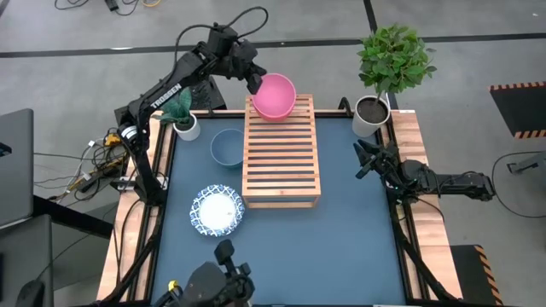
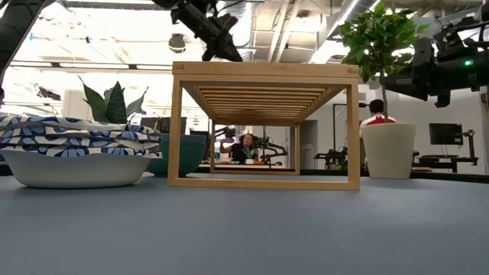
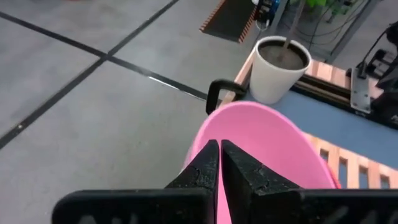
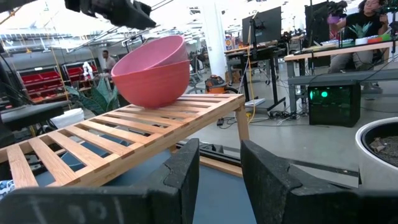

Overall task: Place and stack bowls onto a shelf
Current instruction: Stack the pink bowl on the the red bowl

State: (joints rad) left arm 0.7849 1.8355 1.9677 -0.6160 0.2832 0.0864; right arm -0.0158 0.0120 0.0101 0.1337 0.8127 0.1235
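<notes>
On the blue tabletop (image 1: 341, 239), largest to smallest:

Shelf (image 1: 281, 153): a light-wood slatted rack is set near the middle of the tabletop, running from the far edge toward the near side.

Left arm: it is stretched from the left side over the far end of the shelf; the left gripper (image 1: 256, 83) is placed just above the pink bowl, its jaws pinched shut on nothing, as shown in the left wrist view.

Right arm: it is laid along the right edge of the tabletop; the right gripper (image 1: 365, 160) is held beside the shelf, apart from it, with jaws parted and nothing held between them.

Patterned bowls (image 1: 217, 211): blue-and-white, stacked on the tabletop left of the shelf's near end.

Pink bowl (image 1: 274, 95): it is rested tilted inside a redder bowl on the far end of the shelf's slats.

Teal-green bowl (image 1: 227, 147): it is set on the tabletop just beside the shelf's left edge.

Plant pots: a white pot (image 1: 369, 115) is seen at the far right corner, a smaller one (image 1: 187, 126) at the far left.
</notes>
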